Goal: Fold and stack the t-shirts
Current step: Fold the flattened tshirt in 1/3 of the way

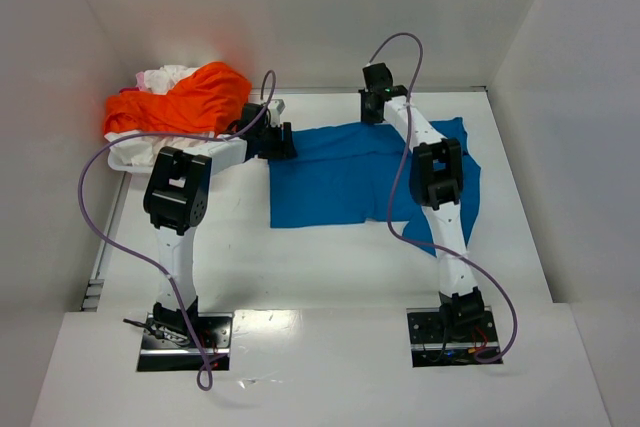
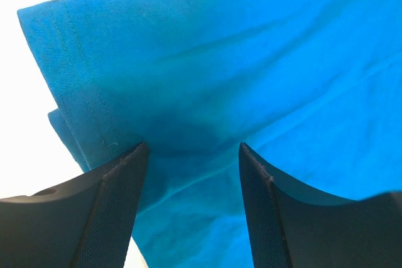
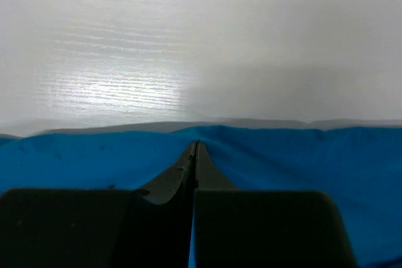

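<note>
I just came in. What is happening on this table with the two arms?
The blue t-shirt lies spread out. The right gripper is shut on its far edge; the left gripper stands open over its left edge. An orange t-shirt and white ones wait heaped at far left.

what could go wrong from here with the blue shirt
The right gripper is shut on the blue t-shirt right at its far edge, so the cloth could slip out when pulled. The left gripper is open above the cloth, holding nothing; a one-sided lift would likely skew the fold.
</note>
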Motion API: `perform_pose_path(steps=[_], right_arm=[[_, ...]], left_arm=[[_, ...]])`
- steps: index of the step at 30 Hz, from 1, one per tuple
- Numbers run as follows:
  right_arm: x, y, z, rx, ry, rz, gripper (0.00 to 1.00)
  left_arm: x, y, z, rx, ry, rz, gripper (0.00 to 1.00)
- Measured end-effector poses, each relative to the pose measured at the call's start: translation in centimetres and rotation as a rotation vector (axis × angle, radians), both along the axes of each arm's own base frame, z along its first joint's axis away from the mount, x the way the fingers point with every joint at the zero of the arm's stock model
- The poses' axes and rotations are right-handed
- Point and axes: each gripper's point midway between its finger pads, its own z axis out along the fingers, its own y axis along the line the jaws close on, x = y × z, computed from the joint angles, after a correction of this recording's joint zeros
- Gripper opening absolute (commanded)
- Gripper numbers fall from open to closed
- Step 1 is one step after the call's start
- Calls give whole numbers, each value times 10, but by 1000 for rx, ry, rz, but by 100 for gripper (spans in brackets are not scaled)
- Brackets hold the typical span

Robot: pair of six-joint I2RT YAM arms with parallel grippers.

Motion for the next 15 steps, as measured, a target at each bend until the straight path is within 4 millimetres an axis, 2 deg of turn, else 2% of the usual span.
perform_pose_path(steps=[2, 3, 5, 6, 7, 10, 13, 15], right_arm=[[0, -1, 0, -3, 1, -3, 8], [0, -1, 0, -4, 3, -5, 27], [2, -2, 0, -6, 0, -11, 36], [2, -4, -1, -7, 1, -17, 47], [2, -5, -1, -9, 3, -18, 51], [-2, -7, -8, -20, 18, -19, 60], [-18, -15, -25, -39, 68, -25, 60], [-25, -21, -22, -43, 66, -32, 60]], left_arm=[[0, 0, 0, 0, 0, 0, 68], [0, 0, 0, -1, 0, 0, 68], [0, 0, 0, -1, 0, 0, 68], [0, 0, 0, -1, 0, 0, 68], [0, 0, 0, -1, 0, 0, 68], [0, 0, 0, -1, 0, 0, 68], [1, 0, 1, -6, 6, 10, 68], [2, 2, 0, -6, 13, 20, 68]])
